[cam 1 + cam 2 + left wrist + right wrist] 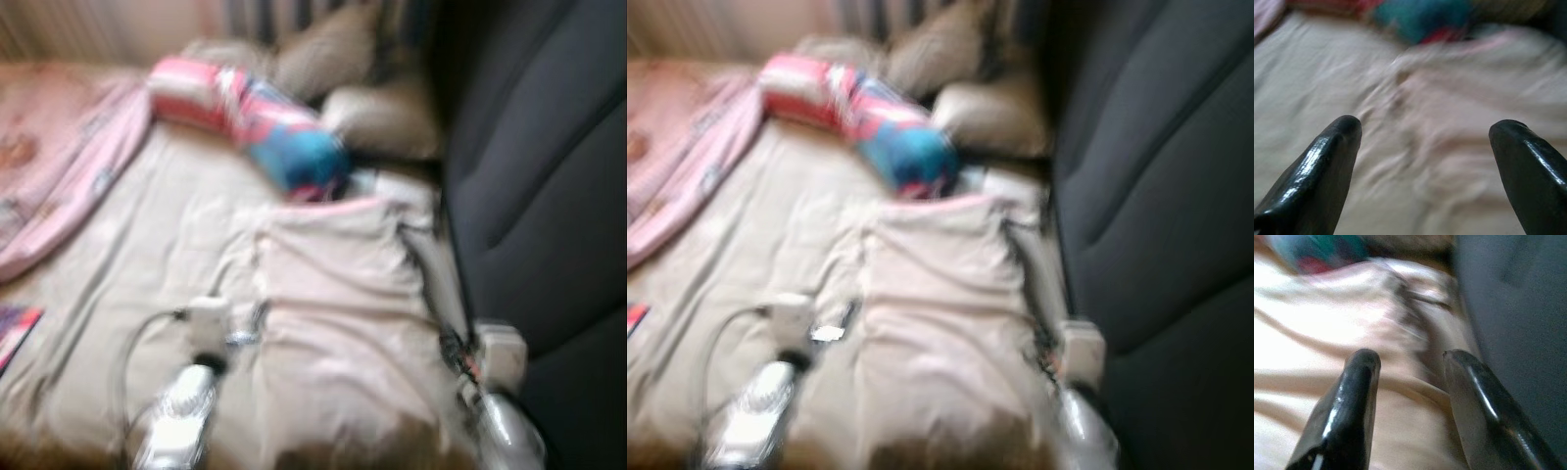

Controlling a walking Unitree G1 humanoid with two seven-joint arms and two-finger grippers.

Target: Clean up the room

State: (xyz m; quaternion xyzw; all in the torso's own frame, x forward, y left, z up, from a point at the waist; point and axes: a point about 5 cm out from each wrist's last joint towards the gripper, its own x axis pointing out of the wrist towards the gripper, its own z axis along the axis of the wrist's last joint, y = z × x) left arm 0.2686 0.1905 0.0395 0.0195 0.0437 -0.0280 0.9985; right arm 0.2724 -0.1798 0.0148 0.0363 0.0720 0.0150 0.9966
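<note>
both open hands hover over blurred, rumpled pale garment.

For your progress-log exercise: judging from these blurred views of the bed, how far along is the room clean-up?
Done: nothing clearly; the sheet is wrinkled. In hand: both pincers are open and hold nothing, the left pincer and right pincer hovering over a pale pink garment lying on the bed. Left: that garment, the pink blanket bunched at the left, the red-and-blue bundle by the pillows.
</note>
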